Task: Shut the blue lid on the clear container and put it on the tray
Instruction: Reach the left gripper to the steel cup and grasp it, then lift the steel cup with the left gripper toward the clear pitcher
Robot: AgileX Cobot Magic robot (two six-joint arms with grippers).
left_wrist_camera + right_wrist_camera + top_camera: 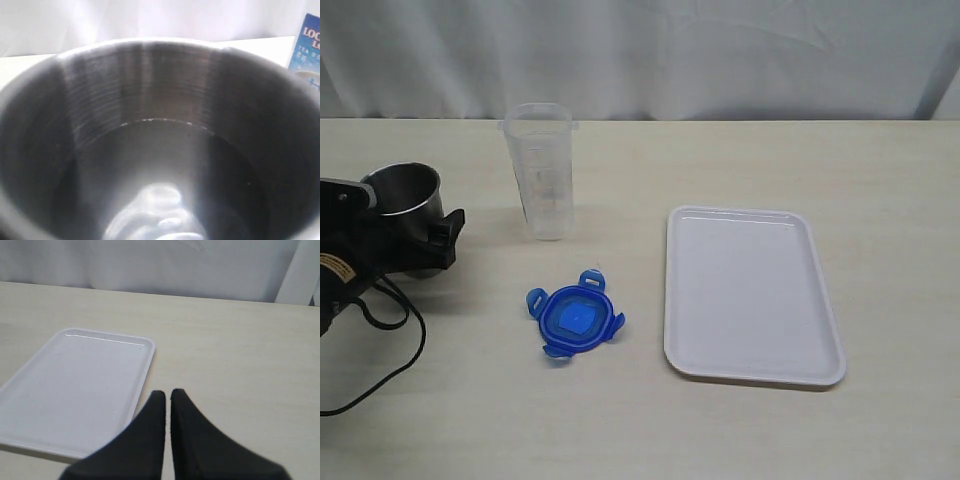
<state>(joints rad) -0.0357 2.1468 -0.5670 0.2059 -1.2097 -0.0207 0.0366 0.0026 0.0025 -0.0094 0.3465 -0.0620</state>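
Note:
The clear container (pixel 542 170) stands upright and open-topped at the back of the table. In front of it the blue lid (pixel 576 315) lies flat with its flaps spread. Right of both is the white tray (pixel 750 295), bare, also in the right wrist view (pixel 75 385). My left gripper (pixel 420 240) is at the far left, jaws wide around a grey steel cup (pixel 405 190), with one black finger (pixel 447 235) showing beside it. That cup (pixel 150 100) fills the left wrist view and hides the fingers. My right gripper (pixel 167 395) is shut and holds nothing, just past the tray's corner; the exterior view does not show it.
A black cable (pixel 390 350) loops on the table below the left arm. A blue printed card (pixel 307 45) shows behind the cup in the left wrist view. A white curtain (pixel 640 50) backs the table.

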